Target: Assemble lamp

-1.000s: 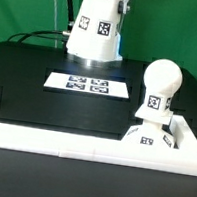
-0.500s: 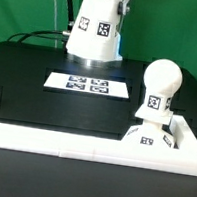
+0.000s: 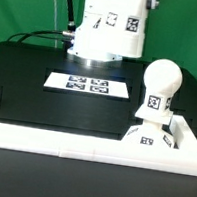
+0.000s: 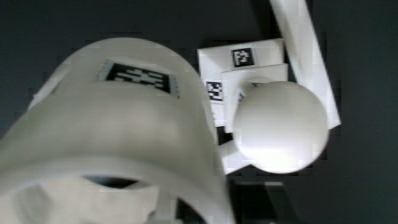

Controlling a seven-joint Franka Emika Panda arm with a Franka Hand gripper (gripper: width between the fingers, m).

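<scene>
white plastic throughout. in the exterior view: shade [image 3: 109, 27] up in the air above the black desk [image 3: 29, 77], wide mouth downward, tilted, black-and-white tags on its wall. hanging over the far side of the marker board [image 3: 87, 84], which lies flat on the desk. fingers at the upper edge of the picture — clamped on the shade. bulb [image 3: 159, 90] upright on the base [image 3: 161, 141] toward the exterior view's right, well apart from the shade, one tag on its neck. low white wall [image 3: 51, 141] along the near edge of the desk.

in the wrist view: shade [image 4: 121, 140] close and large, a tag on its side. bulb [image 4: 285, 124] beyond it, rounded — standing on the tagged base [image 4: 240, 62].
</scene>
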